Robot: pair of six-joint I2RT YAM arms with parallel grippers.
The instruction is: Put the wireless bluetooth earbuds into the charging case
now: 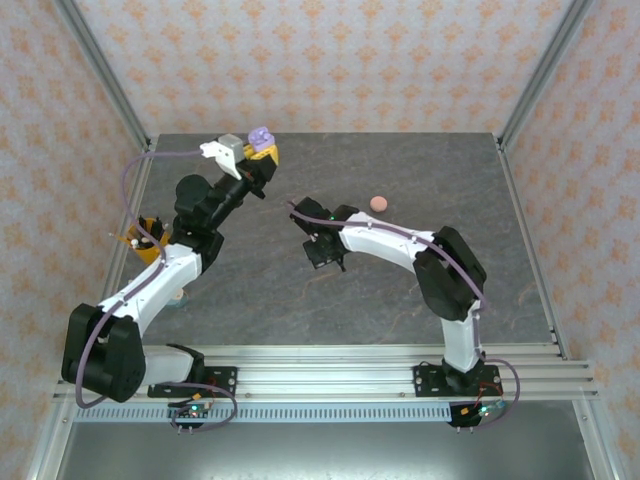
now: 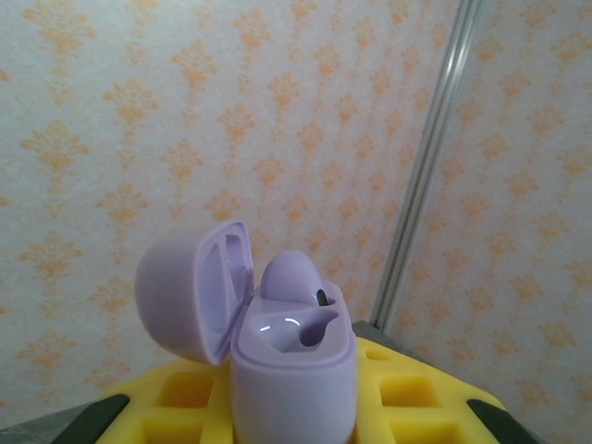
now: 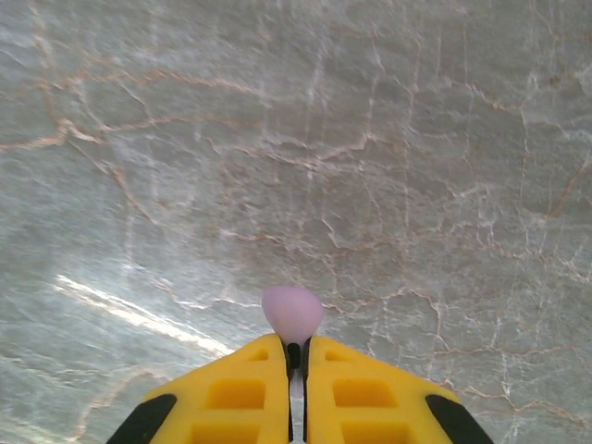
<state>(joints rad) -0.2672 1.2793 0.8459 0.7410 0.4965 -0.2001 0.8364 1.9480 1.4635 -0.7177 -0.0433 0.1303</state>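
My left gripper (image 1: 258,155) is raised at the back left and shut on the lilac charging case (image 1: 261,138). In the left wrist view the case (image 2: 294,388) stands upright between the yellow fingers (image 2: 416,398), its lid (image 2: 190,296) swung open to the left. One lilac earbud (image 2: 291,276) sits in the far slot; the near slot (image 2: 289,335) is empty. My right gripper (image 1: 322,248) hovers over the table's middle. It is shut on a second lilac earbud (image 3: 292,313), whose stem is pinched between the fingertips while the rounded head pokes out ahead of my right gripper (image 3: 295,350).
A small round pink case (image 1: 378,203) lies closed on the grey marble table (image 1: 400,300), behind and right of the right gripper. Papered walls and aluminium posts (image 2: 425,176) enclose the table close behind the left gripper.
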